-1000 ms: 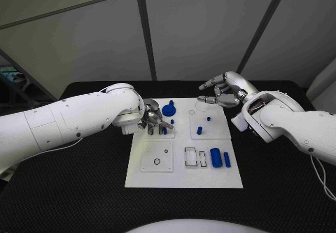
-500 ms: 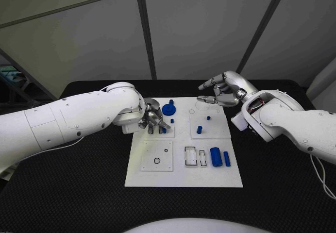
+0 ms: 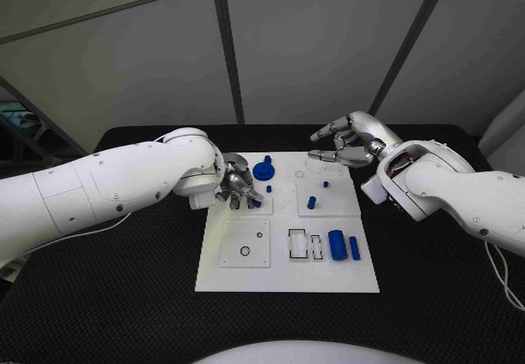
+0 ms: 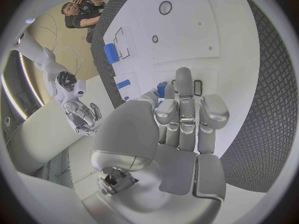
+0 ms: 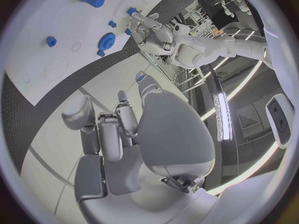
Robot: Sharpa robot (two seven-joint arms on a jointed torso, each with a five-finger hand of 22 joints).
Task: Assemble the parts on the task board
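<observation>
No writing can be read on the white task board (image 3: 287,277). The left hand (image 3: 240,188) is low over the board's far left part, fingers closed around a small blue part (image 4: 162,89). Just beyond it sits a blue gear (image 3: 264,171). The right hand (image 3: 348,144) hovers past the board's far edge, fingers curled, holding nothing, black tabletop (image 3: 438,288) beneath it.

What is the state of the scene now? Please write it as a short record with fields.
surface: black table
task board: white plate in the table's middle
left hand: low over the board's far left part, fingers at a small blue part
right hand: raised beyond the board's far right corner, fingers curled, holding nothing
gear: blue gear beside the left hand
cylinder: large blue cylinder lying near the board's right edge
</observation>
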